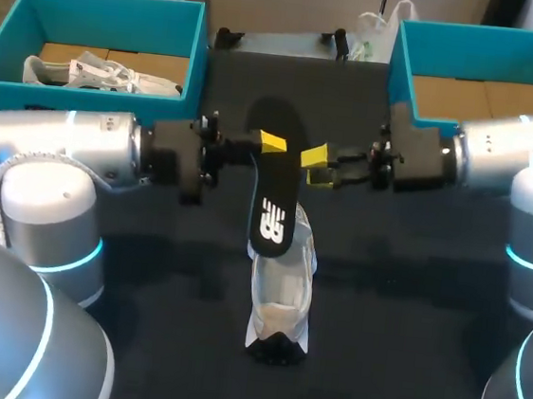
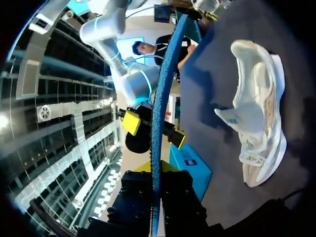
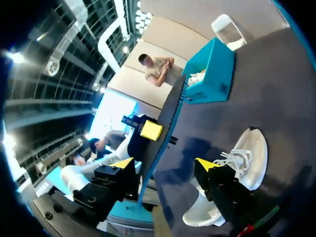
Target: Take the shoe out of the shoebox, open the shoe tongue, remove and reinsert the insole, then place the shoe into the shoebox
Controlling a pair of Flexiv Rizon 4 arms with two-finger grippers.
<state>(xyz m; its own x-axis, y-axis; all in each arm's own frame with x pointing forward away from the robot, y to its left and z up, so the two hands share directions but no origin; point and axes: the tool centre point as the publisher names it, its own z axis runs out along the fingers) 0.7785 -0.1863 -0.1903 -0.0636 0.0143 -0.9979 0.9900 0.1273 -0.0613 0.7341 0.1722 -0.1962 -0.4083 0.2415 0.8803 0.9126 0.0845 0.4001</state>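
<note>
Left fingers (image 1: pixel 272 143) on white-logoed black insole (image 1: pixel 273 210)

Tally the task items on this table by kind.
Teal open-topped shoeboxes: 2
White lace-up sneakers: 2, one on the table, one in the left shoebox
Black flat insole: 1
Total: 5

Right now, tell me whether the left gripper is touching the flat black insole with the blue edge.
Touching. The left wrist view shows the insole edge-on, pinched between both fingers of the left gripper, no gap on either side.
</note>
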